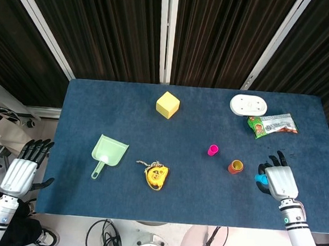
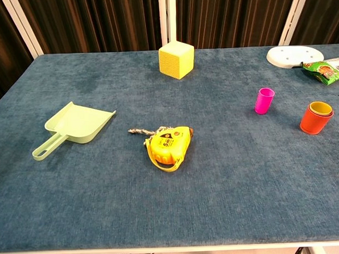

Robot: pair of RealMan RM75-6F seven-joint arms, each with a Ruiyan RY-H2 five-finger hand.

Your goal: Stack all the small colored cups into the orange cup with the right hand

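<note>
Orange cup (image 1: 235, 167), upright on the table's (image 1: 181, 124) right half, short and round with a yellow cup (image 2: 320, 107) nested inside so its rim shows above; pink cup (image 1: 212, 150), slim and upright, stands apart at its 10 o'clock. Right hand (image 1: 276, 182), at the orange cup's 4 o'clock, has its fingers curled around a blue cup (image 1: 258, 179). Left hand (image 1: 24, 168) hangs off the table's left edge, fingers extended and holding nothing.

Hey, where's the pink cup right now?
In the head view the pink cup stands upright on the right half of the table, just up-left of the orange cup and apart from it, with the right hand further right.
</note>
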